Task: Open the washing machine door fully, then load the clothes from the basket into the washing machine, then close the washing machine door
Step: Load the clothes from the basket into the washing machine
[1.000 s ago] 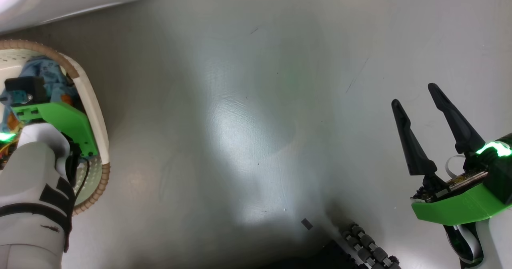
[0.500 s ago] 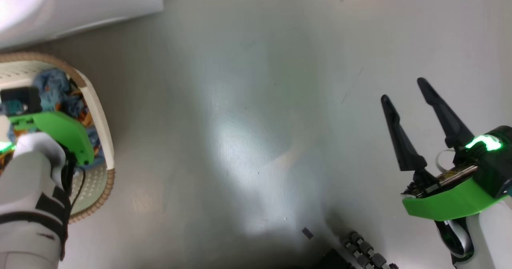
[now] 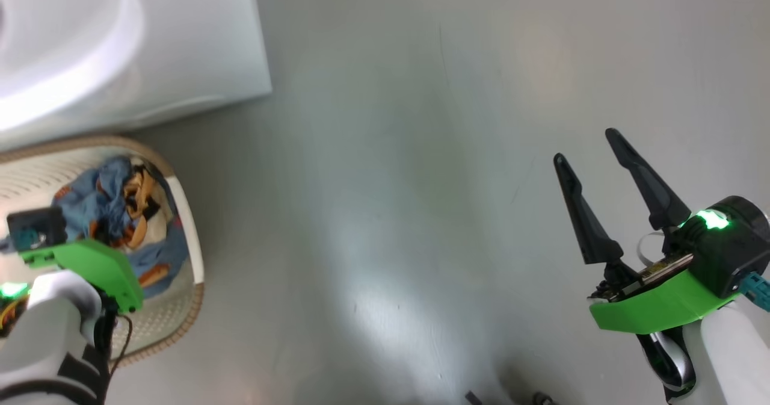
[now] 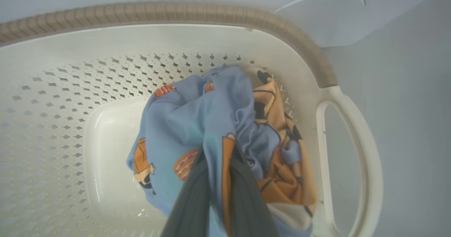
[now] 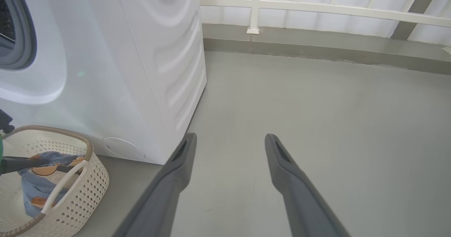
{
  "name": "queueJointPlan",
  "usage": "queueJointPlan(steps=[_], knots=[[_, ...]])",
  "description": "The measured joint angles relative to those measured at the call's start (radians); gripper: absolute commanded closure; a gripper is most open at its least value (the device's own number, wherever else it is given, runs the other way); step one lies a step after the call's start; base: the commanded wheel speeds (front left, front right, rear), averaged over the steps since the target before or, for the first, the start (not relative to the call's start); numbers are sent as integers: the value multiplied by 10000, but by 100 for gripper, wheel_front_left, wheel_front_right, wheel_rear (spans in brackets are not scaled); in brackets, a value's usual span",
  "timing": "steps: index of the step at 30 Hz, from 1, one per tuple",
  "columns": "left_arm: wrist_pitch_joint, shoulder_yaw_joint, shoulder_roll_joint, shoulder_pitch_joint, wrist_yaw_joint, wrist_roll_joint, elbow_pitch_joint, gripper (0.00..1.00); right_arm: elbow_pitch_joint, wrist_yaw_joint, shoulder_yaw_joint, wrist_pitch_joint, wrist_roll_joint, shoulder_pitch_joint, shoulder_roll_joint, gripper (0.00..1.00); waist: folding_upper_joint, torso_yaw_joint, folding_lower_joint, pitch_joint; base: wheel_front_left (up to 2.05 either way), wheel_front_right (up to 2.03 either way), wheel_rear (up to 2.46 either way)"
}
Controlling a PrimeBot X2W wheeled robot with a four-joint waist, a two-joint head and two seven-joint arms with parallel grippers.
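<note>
Clothes (image 4: 197, 117) sit in the basket (image 4: 176, 13), bunched toward the handle (image 4: 352, 159) end, on the floor (image 3: 391, 212) just beside the washer (image 5: 141, 71). Left gripper (image 4: 218, 149) is pinched together on one blue fold at the top of the bundle. Right gripper (image 3: 585, 146) stands wide apart over bare floor, holding nothing.

Risks as I see them:
- The pinch is on a thin fold only, so the fabric can slide out under its own weight on the lift.
- The rest hangs loose and may drag over the rim, catch in the handle slot or tip the light basket.
- A trailing end could snag on the gasket (image 5: 24, 36) going in.

Views:
- Left wrist gives me the grip itself, fabric between the fingers (image 4: 197, 194).
- Head view has the green wrist housing (image 3: 90, 266) over that spot, but shows both arms well apart.
- Right wrist gives the washer front with the gasket exposed. How far the door is swung I cannot tell.
</note>
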State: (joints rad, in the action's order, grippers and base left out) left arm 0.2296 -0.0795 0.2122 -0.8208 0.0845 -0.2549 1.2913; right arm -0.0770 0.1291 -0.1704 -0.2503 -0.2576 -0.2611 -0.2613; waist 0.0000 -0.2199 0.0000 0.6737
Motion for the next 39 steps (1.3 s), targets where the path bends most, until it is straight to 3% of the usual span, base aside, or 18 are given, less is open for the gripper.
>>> queueJointPlan(steps=[8,17,28,39], knots=[[186,54,-35,1047,84,-138,-988,100,232,0,-86,-27,15,298,58,0,0,165,0,-1032,0,0,0],[188,414,-161,3148,69,-148,-3979,100,447,0,-92,-27,100,849,113,0,0,512,0,-2299,0,0,0],[201,1170,-744,5776,-96,-115,-7549,100,725,0,-125,-27,238,1603,257,0,0,956,0,-3855,0,0,0],[201,1720,-1342,7752,-2,-23,-9877,100,813,0,-111,38,470,2283,541,0,0,1270,0,-5264,0,0,0]])
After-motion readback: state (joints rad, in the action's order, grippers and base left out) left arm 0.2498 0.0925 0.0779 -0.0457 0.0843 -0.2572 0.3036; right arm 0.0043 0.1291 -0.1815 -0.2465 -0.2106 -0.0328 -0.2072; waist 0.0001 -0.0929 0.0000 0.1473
